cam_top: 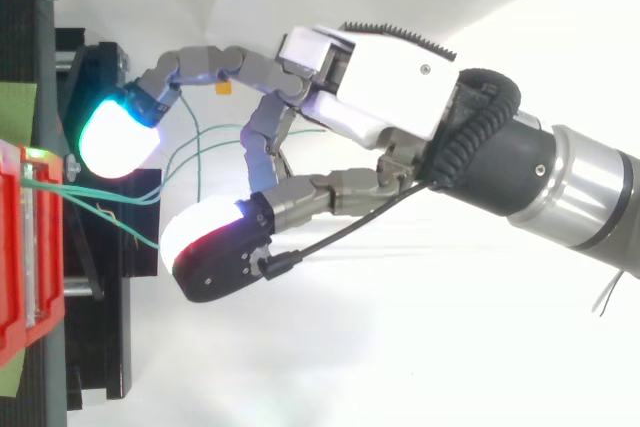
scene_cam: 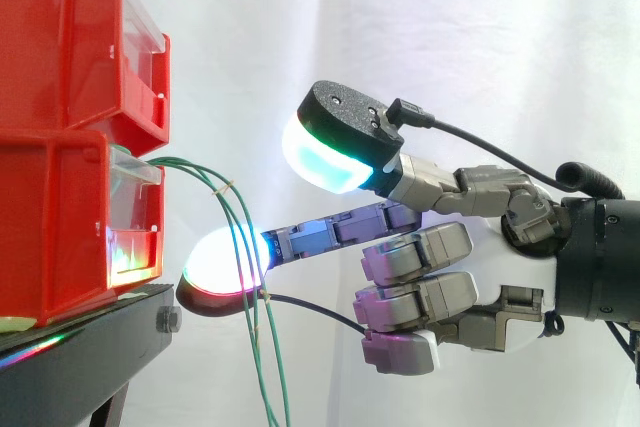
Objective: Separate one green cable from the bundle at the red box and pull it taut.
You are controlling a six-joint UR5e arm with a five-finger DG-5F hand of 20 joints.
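Note:
Several thin green cables (scene_cam: 196, 169) leave the front of the lower red box (scene_cam: 60, 217) and hang down past the black stand (scene_cam: 90, 337). My hand (scene_cam: 480, 277) reaches in from the right. Two of its fingers are stretched towards the box and the rest are curled under the palm. The lower white-glowing fingertip (scene_cam: 225, 259) sits at the hanging cables. The cyan fingertip (scene_cam: 325, 157) is higher and nearer the side camera. From above, the green cables (cam_top: 100, 197) run between the cyan pad (cam_top: 112, 137) and the white pad (cam_top: 205, 232), which stand apart without pinching them.
A second red box (scene_cam: 60, 37) is stacked on the lower one. The red box's edge (cam_top: 12, 247) and the black stand (cam_top: 100, 347) line the left side in the top view. A white curtain hangs behind.

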